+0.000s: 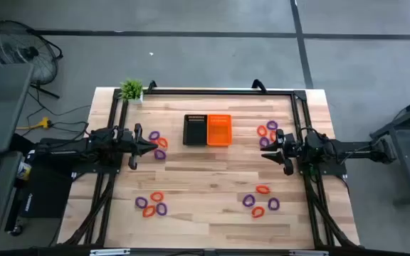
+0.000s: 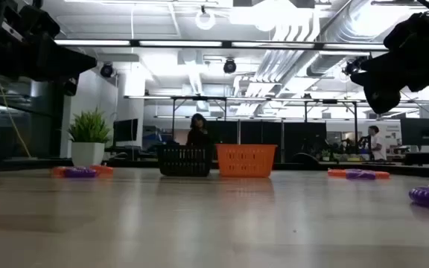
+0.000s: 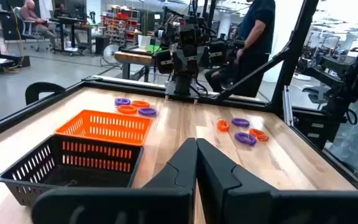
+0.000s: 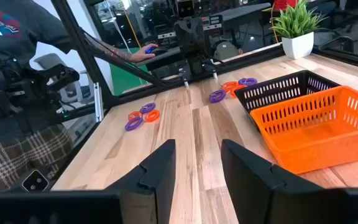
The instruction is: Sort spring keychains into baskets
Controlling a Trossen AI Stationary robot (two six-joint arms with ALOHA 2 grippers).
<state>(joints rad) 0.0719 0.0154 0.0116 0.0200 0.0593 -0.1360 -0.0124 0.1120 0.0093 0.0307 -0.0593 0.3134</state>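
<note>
From above: black basket (image 1: 194, 129) and orange basket (image 1: 219, 129) touching at mid-table, spring keychains (image 1: 156, 141) scattered in four clusters around them, potted plant (image 1: 132, 89) at the far left corner. Left gripper (image 1: 148, 146) pressed together beside one cluster; right gripper (image 1: 267, 153) parted near another.

At table height: wooden table (image 2: 214, 223) bare up close, baskets far back, a person behind them.

Left wrist: fingers (image 3: 185, 168) together, baskets beside.

Right wrist: fingers (image 4: 160, 165) apart, a person's sleeve (image 4: 17, 37) beyond the frame.
</note>
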